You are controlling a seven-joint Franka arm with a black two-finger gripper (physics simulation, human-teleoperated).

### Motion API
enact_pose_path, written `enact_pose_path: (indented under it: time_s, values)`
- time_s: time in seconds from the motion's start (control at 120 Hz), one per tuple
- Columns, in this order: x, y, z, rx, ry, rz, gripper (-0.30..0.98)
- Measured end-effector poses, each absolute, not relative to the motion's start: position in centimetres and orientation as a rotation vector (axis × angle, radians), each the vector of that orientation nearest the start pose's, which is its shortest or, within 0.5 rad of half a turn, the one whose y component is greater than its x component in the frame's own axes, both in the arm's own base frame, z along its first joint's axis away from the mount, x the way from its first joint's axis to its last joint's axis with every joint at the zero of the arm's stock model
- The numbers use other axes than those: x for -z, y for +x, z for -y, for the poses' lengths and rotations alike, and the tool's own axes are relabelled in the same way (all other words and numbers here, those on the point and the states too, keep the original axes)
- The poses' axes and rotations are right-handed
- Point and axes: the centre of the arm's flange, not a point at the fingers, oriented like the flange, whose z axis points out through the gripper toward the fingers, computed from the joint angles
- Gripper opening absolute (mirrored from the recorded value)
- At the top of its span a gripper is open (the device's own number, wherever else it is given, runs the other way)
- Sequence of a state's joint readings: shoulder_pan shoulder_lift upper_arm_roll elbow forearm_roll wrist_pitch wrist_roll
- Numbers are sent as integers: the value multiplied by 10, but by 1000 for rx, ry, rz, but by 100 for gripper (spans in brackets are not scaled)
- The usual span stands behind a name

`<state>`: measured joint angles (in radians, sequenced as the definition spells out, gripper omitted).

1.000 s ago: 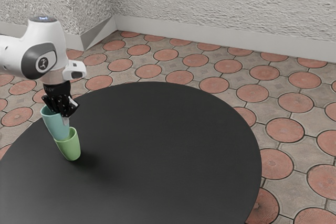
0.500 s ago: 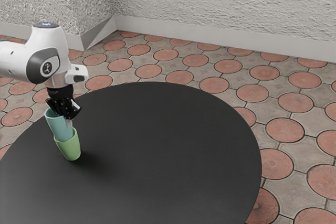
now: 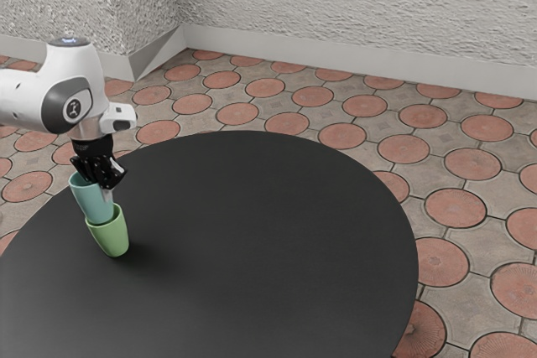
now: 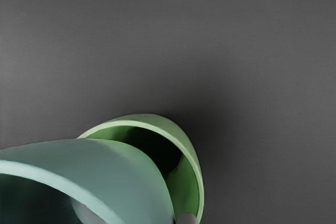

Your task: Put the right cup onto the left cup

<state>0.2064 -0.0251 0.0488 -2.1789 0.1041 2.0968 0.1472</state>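
While a round emblem (image 3: 74, 108), too small to read, marks the white arm (image 3: 21, 100), the teal cup (image 3: 91, 201) tilts below, its wall pinched by the gripper (image 3: 101, 190). Its lower end is inside the green cup (image 3: 111, 237) on the black table (image 3: 260, 232).

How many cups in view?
2. The green cup is on the round black table, toward the exterior view's left. The teal cup is in the pincer, its lower end in the green cup's mouth. A cup nested deeper could be hidden.
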Motion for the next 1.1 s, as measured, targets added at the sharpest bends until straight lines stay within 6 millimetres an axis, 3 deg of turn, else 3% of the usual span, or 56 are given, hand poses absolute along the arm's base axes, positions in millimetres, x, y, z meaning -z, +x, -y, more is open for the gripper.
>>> enact_pose_path:
  time_s: [0.192,0.4,0.6,0.767,0.842,0.9,1.042,1.1]
  values:
    - [-386,507,-138,-116,-3073,81,-9]
    - [-395,504,-137,-86,-3077,96,35]
    - [-423,503,-115,-23,-3071,43,55]
    - [-470,524,-73,97,-3051,-81,63]
    - [-509,546,-45,164,-3037,-162,64]
    - [-528,555,-28,175,-3033,-205,65]
    - [-566,574,-10,167,-3028,-267,67]
    - [-572,582,-4,144,-3029,-287,67]
